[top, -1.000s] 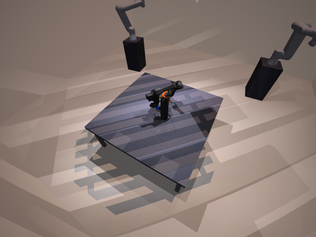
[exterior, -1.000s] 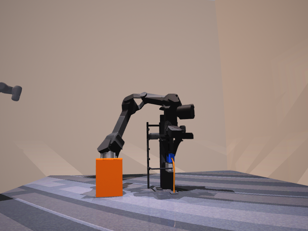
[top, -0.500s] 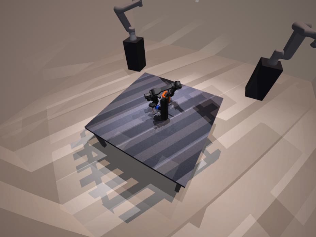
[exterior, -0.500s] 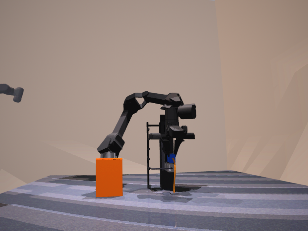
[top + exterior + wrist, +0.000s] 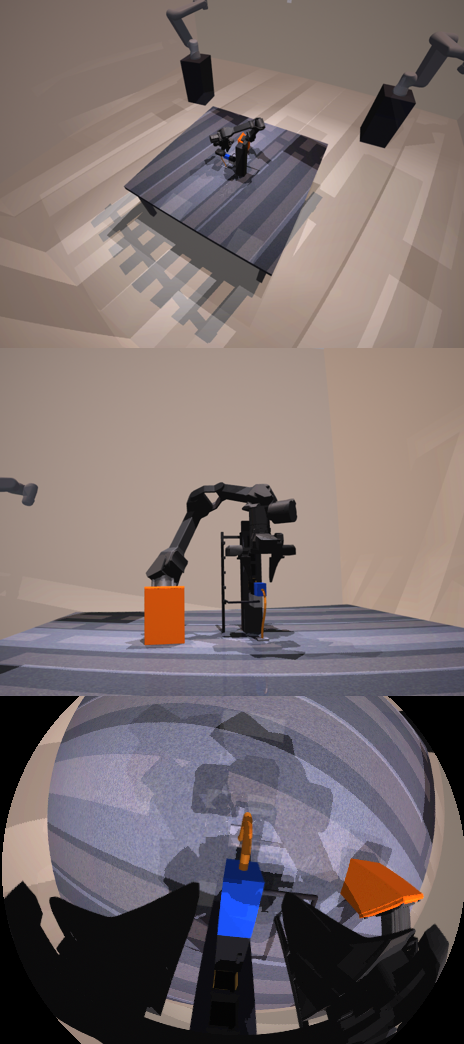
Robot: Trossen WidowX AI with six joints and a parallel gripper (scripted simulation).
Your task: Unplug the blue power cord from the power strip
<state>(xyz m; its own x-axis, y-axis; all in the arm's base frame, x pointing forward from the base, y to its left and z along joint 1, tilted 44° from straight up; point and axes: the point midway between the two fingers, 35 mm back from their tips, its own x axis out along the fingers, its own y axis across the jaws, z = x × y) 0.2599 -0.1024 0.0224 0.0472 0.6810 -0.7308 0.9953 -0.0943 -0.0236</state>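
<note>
The black power strip (image 5: 240, 162) (image 5: 251, 619) stands upright on the table. The blue plug (image 5: 227, 156) (image 5: 260, 589) (image 5: 240, 908) is at its side, with a dark part between the blue body and the strip; I cannot tell whether its prongs are in a socket. An orange cord (image 5: 264, 612) (image 5: 245, 841) hangs from the plug to the table. My gripper (image 5: 242, 895) is open, its fingers on either side of the blue plug in the wrist view, with gaps on both sides. In the exterior view the visible fingertip is just above the plug's height; the other finger is hidden.
A grey block (image 5: 255, 601) sits just below the blue plug. A thin black frame (image 5: 223, 576) stands beside the strip. My arm's orange base (image 5: 242, 137) (image 5: 164, 615) (image 5: 375, 888) is on the table (image 5: 179, 202). Two grey arms stand on black pedestals (image 5: 197, 80) (image 5: 386, 116) beyond it.
</note>
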